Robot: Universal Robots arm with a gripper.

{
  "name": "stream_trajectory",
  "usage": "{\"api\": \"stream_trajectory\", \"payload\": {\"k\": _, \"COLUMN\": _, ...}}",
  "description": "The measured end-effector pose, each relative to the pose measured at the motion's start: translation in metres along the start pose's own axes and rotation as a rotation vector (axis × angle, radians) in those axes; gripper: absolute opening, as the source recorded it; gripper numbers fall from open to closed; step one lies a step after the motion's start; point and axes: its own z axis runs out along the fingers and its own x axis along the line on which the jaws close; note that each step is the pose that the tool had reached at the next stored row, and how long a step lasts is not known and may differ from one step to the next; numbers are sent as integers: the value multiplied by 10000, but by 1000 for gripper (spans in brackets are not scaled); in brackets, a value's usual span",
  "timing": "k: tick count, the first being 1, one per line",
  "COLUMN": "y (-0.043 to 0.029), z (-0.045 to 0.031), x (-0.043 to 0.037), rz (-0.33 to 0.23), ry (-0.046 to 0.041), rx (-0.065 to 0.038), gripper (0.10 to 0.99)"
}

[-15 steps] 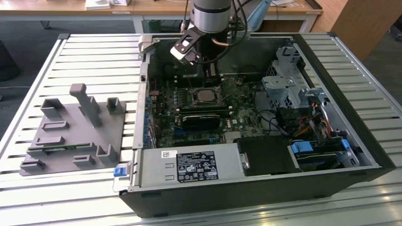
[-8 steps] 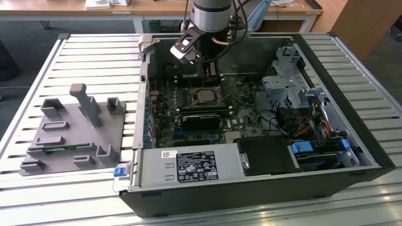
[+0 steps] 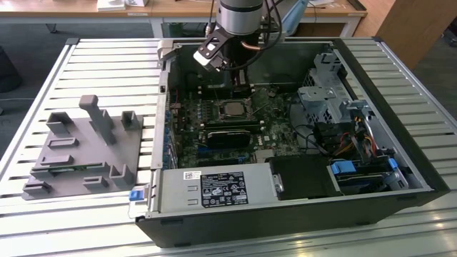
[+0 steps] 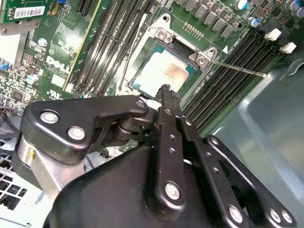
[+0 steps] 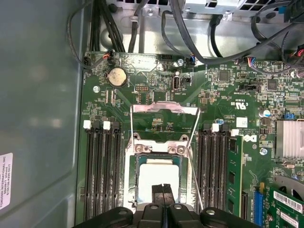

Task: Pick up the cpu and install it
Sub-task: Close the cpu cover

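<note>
Worktable (image 3: 107,64) under me: pale metal, long slats w/ dark gaps betw. them, running across the exterior view; bright light glares off the slats twd. the exterior view's right. Past its far edge: dark grey floor (image 3: 43,37); wood-top desk (image 3: 179,9) on white legs, white items (image 3: 121,4) lying on it; tall wood panel (image 3: 414,27) at the exterior view's right; dark rounded shape (image 3: 6,69) at the left edge, can't tell what.
</note>
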Motion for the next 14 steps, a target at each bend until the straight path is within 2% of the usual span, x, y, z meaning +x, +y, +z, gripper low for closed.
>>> {"api": "stream_trajectory", "payload": {"k": 14, "y": 2, "z": -49, "x": -1, "rz": 3, "ry": 0, "rx": 0, "gripper": 106}}
